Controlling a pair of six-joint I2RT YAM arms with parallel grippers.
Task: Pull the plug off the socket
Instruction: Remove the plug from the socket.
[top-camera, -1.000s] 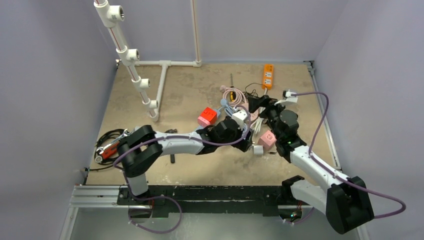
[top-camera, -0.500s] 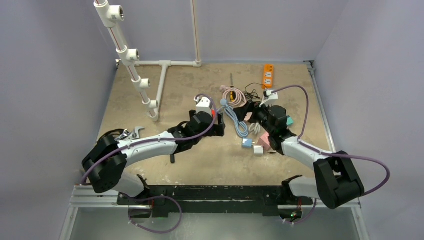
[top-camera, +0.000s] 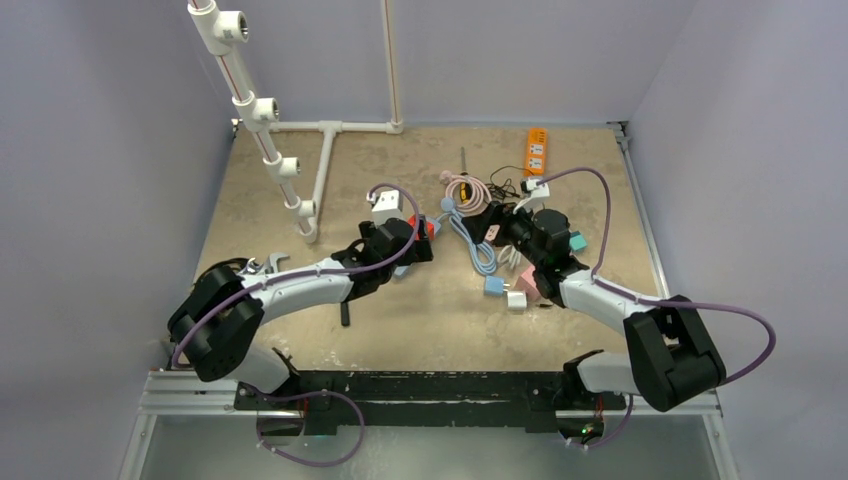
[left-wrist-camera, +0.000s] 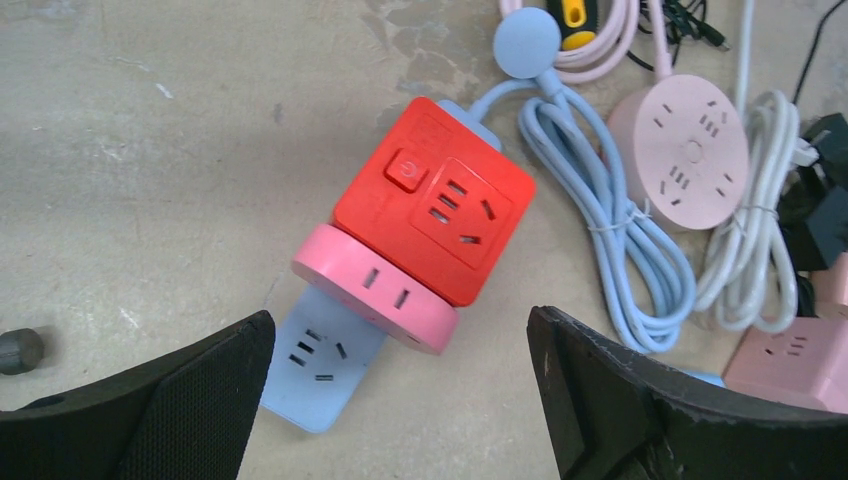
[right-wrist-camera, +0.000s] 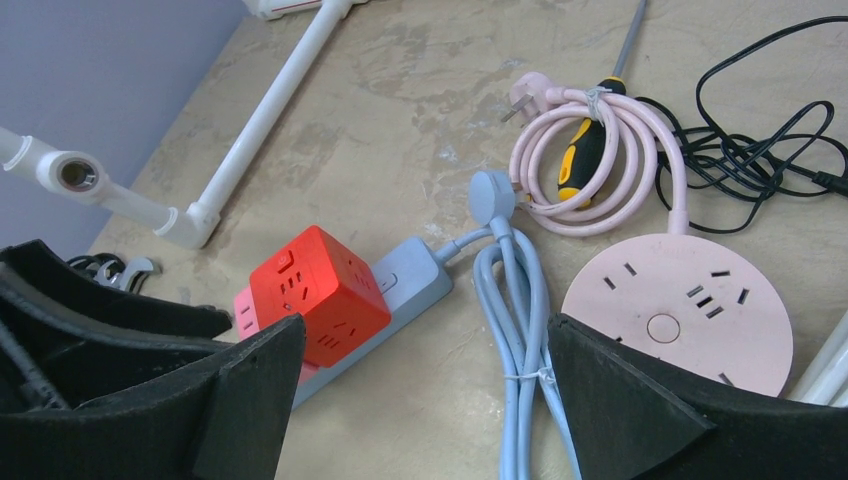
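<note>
1. Left gripper (left-wrist-camera: 400, 400) — jaws apart, empty, hovering over the red cube socket (left-wrist-camera: 432, 228).
2. Pink plug (left-wrist-camera: 372, 290) — seated against the cube's near side, atop the blue power strip (left-wrist-camera: 325, 360). Step: approach; next, clamp and pull.
3. Right gripper (right-wrist-camera: 425, 400) — apart, beyond cube.
4. Containers — none.
</note>
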